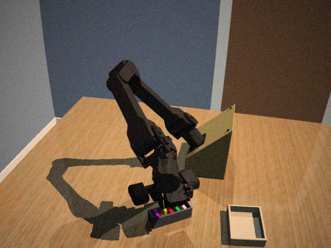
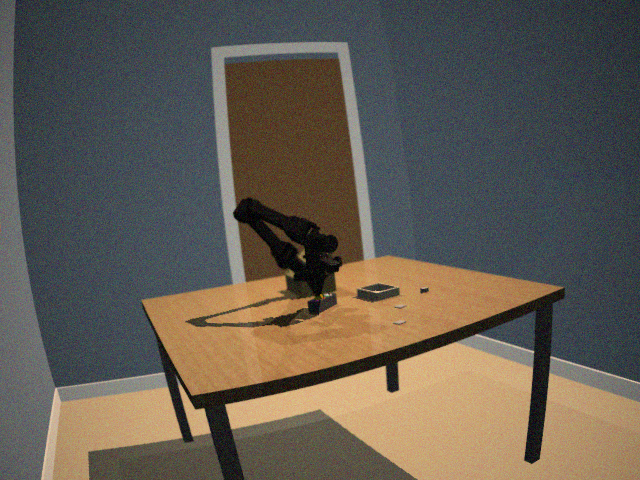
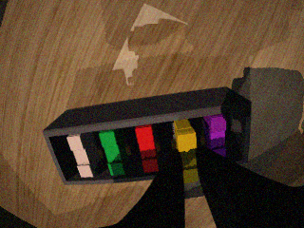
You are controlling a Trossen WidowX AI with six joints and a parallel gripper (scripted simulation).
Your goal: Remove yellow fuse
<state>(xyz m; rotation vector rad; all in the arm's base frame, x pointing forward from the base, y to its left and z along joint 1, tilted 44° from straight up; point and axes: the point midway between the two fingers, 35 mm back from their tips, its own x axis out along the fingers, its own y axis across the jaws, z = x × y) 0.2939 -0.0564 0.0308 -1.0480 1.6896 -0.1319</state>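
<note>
Wooden surface carries the fuse block; the end effector, nearly closed, grips the yellow fuse, which should rise vertically, clear of its neighbours.

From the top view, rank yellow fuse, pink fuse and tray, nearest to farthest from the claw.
1. Yellow fuse: gripped in the claw, in the fuse block.
2. Pink fuse: the block's right end.
3. Tray: farther right, apart from the block.
</note>
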